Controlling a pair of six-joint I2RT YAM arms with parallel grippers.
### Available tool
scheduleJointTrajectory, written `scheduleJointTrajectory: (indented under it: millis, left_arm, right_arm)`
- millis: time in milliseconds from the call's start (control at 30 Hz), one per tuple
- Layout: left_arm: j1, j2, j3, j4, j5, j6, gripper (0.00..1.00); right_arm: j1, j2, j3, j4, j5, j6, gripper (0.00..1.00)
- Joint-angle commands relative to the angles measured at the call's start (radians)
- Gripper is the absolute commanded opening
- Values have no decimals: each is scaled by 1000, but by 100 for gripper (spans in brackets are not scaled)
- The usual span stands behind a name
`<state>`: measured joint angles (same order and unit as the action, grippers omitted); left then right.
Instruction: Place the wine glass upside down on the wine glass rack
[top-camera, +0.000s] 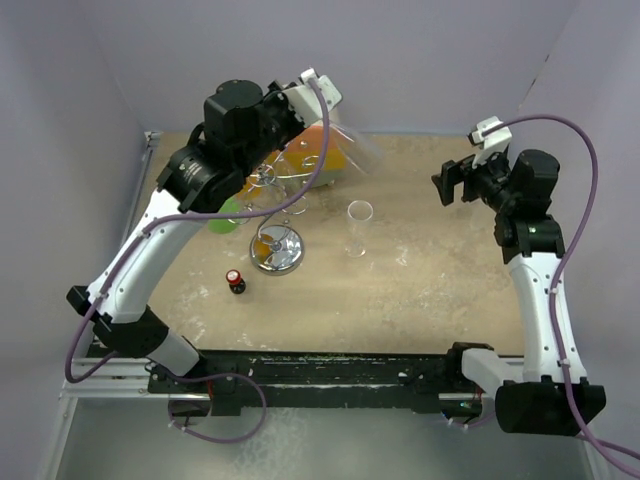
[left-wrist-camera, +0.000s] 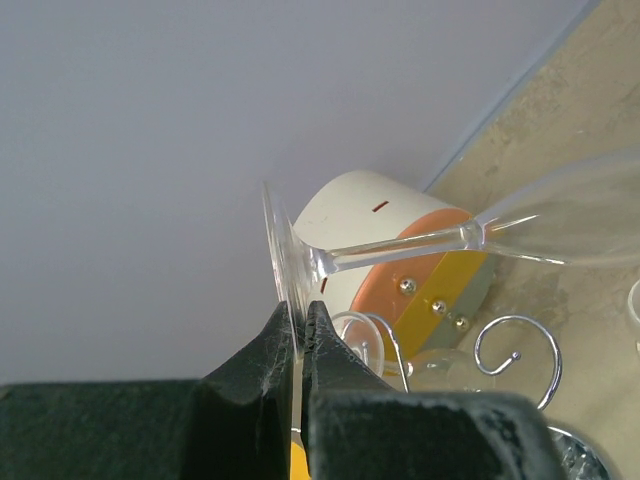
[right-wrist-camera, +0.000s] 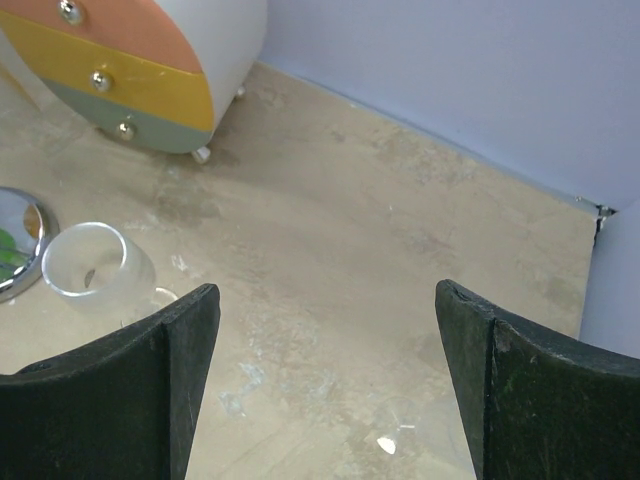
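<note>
Two glasses: left gripper (left-wrist-camera: 302, 315) pinches the foot of the wine glass (left-wrist-camera: 400, 245), held sideways over the wine glass rack (top-camera: 277, 248). Upright second glass (top-camera: 359, 228) is right of the rack; right gripper (right-wrist-camera: 325, 292) further right, fingers wide, empty.

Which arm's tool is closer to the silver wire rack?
Left. The left tool, shut on the wine glass by its foot, hovers close above the rack; the right tool hangs open, well off to the rack's right.

White arm links (top-camera: 140, 262), black joints (top-camera: 235, 115), looping purple cables (top-camera: 594, 190)
</note>
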<state>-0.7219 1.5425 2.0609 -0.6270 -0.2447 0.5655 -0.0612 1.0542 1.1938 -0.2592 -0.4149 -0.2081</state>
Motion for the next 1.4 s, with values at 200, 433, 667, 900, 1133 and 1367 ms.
scheduleJointTrajectory:
  millis: [200, 433, 667, 900, 1133, 1367]
  left_arm:
    - [-33, 17, -3, 119, -124, 145, 0]
    - [-37, 19, -41, 133, -160, 218, 0]
    - [-42, 22, -74, 137, -184, 253, 0]
    - [-49, 13, -115, 141, -196, 319, 0]
    - [-51, 5, -153, 131, -202, 354, 0]
    - [-53, -8, -193, 124, -193, 394, 0]
  right_arm:
    - [-77, -54, -67, 49, -89, -18, 91]
    - [-92, -48, -80, 40, -137, -20, 91]
    - [-97, -44, -92, 41, -146, -17, 91]
    - [-100, -44, -98, 43, -146, -17, 91]
    - [-101, -45, -104, 44, -145, -27, 91]
    - [-102, -42, -106, 43, -145, -32, 91]
